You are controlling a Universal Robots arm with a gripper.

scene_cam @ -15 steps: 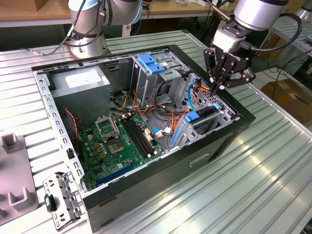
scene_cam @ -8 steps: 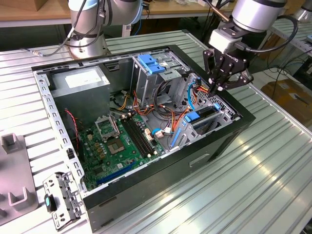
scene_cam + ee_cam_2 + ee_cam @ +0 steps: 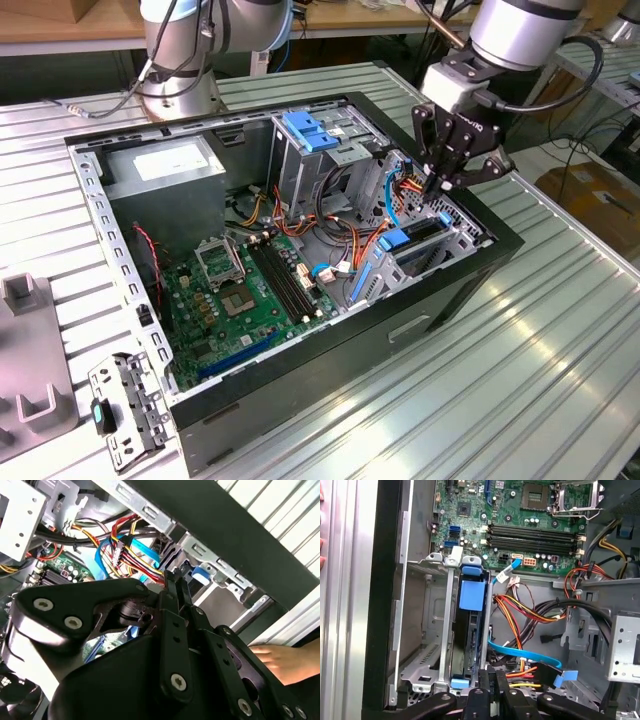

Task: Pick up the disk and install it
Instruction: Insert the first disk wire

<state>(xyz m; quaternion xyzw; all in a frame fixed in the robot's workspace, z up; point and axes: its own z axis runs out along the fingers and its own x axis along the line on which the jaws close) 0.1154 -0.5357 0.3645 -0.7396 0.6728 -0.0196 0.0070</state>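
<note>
While the claw [image 3: 441, 183] hangs over the front corner of the open computer case [image 3: 450, 300], its fingers are closed on something thin, most likely the connector of the red and yellow wires, as far as both wrist views let me judge. I read that as a gripping posture: the tips stay slightly apart, as they would around something thin.

Just below the tips lies the disk [image 3: 471, 597], one only. It stands on edge in the grey drive bay [image 3: 420, 670], with its blue carrier uppermost and its rounded blue end away from the motherboard [image 3: 520, 510]. The bay's metal walls flank it on both sides, which I take to be why it stays upright there without being held. Whether it is fully seated I cannot tell.

Beside the bay runs one thin light-blue cable [image 3: 525, 655], amid a bundle of red, yellow and orange wires [image 3: 520, 610] that sits close to the claw.

Further out I count one tall grey cage topped by a blue latch plate [image 3: 310, 130], one processor socket [image 3: 540, 492], and one person's hand [image 3: 285, 660] resting outside the case wall.
</note>
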